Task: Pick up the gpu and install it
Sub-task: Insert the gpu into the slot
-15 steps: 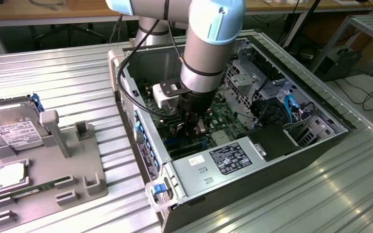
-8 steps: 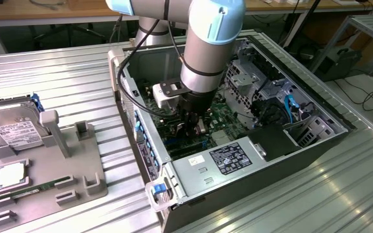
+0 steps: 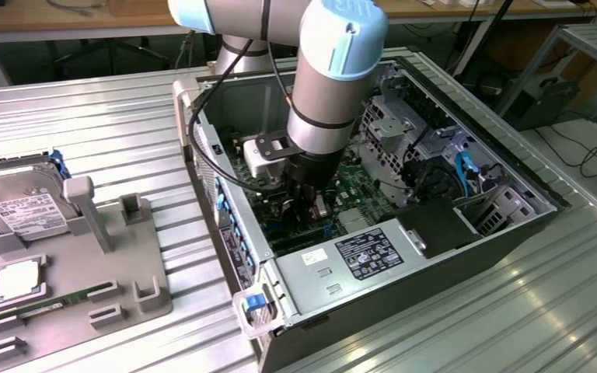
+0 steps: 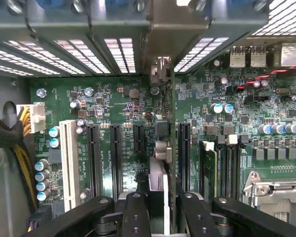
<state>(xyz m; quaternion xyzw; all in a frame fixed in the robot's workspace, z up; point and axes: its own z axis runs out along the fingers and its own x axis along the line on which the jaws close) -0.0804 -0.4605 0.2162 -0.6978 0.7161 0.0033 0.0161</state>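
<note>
The gpu [image 4: 160, 148] is seen edge-on in the wrist view, a thin card standing over the green motherboard [image 4: 113, 98] between two black expansion slots [image 4: 93, 158]. Its pale bracket end [image 4: 160, 69] reaches the vented rear slot openings of the case. My gripper [image 4: 160, 210] is shut on the card, one black finger [image 4: 135, 212] on each side. In the exterior view my gripper [image 3: 304, 206] is deep inside the open computer case [image 3: 221, 225], low over the board, with the gpu [image 3: 319, 207] barely showing beneath it. I cannot tell whether the card sits in a slot.
A silver power supply [image 3: 366, 252] lies close in front of the gripper inside the case. On the exterior view's left, a grey fixture plate [image 3: 81, 272] carries a hard drive [image 3: 24, 206] and a green memory stick [image 3: 55, 305]. Cables [image 4: 17, 148] hang beside the white slot [image 4: 68, 158].
</note>
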